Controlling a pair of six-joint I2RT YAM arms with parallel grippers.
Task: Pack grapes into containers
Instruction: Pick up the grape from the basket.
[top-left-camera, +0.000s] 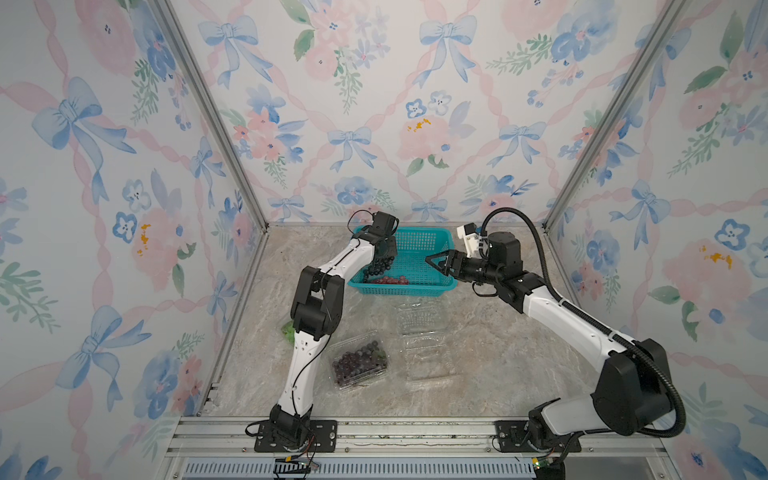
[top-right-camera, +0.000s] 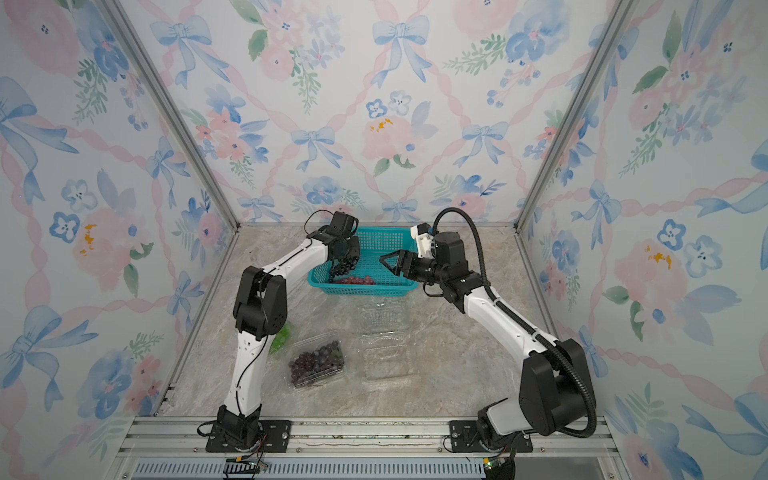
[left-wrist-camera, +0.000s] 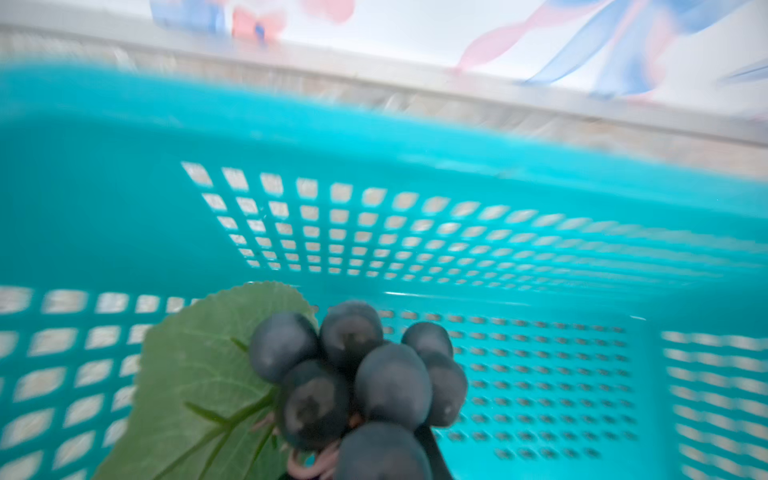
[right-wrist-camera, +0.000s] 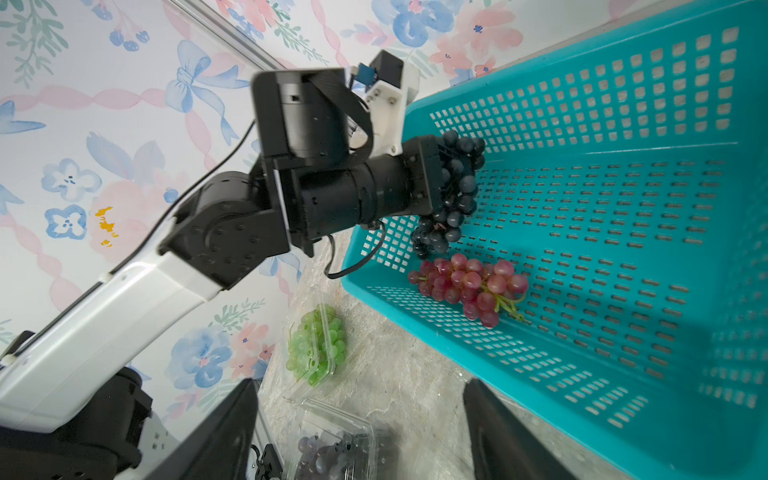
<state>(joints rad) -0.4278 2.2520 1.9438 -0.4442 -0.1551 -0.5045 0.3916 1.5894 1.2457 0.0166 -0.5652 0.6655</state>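
My left gripper (top-left-camera: 384, 252) is shut on a blue-black bunch of grapes (left-wrist-camera: 357, 374) with a green leaf. The bunch (right-wrist-camera: 453, 195) hangs just above the floor at the left end of the teal basket (top-left-camera: 424, 235). A red bunch (right-wrist-camera: 469, 282) lies in the basket below it. My right gripper (top-left-camera: 434, 259) stands open and empty over the basket's right end. An open, empty clear container (top-left-camera: 424, 340) lies in front of the basket. A closed container of dark purple grapes (top-left-camera: 359, 363) sits to its left. Another container holds green grapes (right-wrist-camera: 318, 345).
The green-grape container (top-right-camera: 280, 338) sits partly hidden behind my left arm's elbow (top-left-camera: 318, 303). Floral walls close in three sides. An aluminium rail (top-left-camera: 395, 432) runs along the near edge. Bare marble table (top-left-camera: 498, 353) lies to the right of the empty container.
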